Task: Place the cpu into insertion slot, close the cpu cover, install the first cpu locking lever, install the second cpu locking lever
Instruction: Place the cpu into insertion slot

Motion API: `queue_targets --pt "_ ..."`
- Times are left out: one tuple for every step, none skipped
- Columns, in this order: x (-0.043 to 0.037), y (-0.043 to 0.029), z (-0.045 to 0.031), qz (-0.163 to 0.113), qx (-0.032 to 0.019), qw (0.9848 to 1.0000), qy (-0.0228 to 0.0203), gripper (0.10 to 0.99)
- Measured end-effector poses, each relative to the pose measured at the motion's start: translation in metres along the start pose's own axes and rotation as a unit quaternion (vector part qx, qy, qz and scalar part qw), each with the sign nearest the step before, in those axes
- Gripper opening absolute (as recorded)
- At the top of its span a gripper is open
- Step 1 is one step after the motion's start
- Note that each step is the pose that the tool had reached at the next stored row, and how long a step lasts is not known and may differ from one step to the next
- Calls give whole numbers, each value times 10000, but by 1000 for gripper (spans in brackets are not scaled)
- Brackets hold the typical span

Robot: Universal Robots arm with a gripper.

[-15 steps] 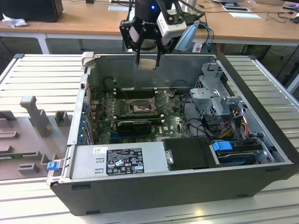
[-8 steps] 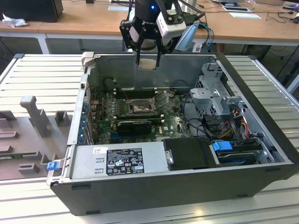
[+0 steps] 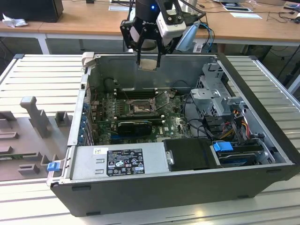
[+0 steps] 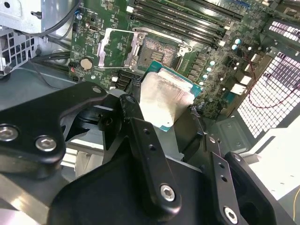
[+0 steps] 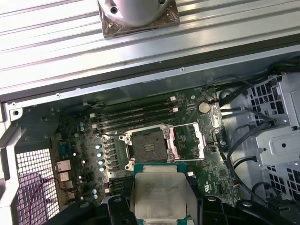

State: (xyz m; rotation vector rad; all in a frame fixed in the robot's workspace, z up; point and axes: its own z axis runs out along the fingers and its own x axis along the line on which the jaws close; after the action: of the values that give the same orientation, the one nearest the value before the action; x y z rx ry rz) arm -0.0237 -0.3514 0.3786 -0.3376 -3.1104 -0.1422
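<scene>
My gripper hangs above the open computer case, over its back wall, and is shut on the cpu, a flat square chip with a pale silver top. Both wrist views show the cpu held by its two sides between the black fingers. Well below it on the green motherboard lies the insertion slot, dark and uncovered. The cpu cover is swung open and lies beside the slot.
Long black RAM slots run along the slot's far side. A drive cage with cables fills the case toward the exterior view's right, and a power supply sits at the front. A grey fixture tray lies outside the case.
</scene>
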Motion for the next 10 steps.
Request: queue_targets --pt "0 0 1 66 -2 10000 -6 529" --pt "0 0 1 181 -3 9998 -16 529" --pt "0 0 2 321 -6 9995 -29 529" --pt "0 0 2 417 -8 9991 -38 529" --pt "0 0 2 471 -8 9989 -42 529" --pt "0 0 3 554 -10 9985 -50 529" --pt "0 -1 4 661 -11 9978 -59 529" --pt "0 -1 5 727 -13 9973 -65 529" --pt "0 -1 10 806 -16 9967 -73 529" --pt "0 -1 14 864 -17 9962 -78 529"
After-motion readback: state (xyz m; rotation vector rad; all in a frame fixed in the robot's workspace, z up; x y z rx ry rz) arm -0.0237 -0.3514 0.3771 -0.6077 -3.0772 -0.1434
